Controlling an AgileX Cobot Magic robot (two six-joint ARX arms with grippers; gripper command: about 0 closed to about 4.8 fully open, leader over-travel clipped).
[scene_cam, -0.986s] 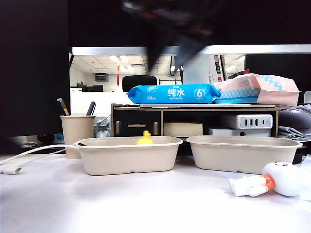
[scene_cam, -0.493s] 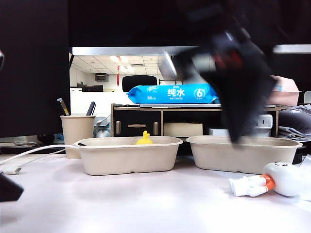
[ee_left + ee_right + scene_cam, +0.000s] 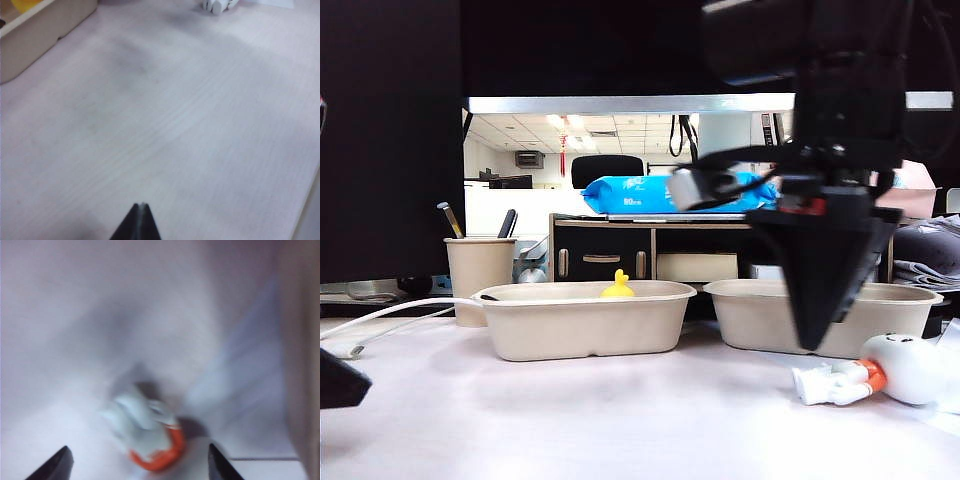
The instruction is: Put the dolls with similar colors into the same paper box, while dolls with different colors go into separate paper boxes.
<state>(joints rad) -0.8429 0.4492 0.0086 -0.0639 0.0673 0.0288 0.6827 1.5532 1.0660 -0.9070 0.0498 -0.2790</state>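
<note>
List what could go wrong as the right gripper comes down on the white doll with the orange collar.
1. The white doll lies on its side on the table; the open right gripper may pinch its round head and squirt it away.
2. It lies close to the right paper box; a finger may catch that rim.

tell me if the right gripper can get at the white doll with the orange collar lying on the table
Probably yes. The right gripper hangs open above the white doll, which lies on bare table in front of the right paper box; nothing sits between its fingers and the doll.
</note>
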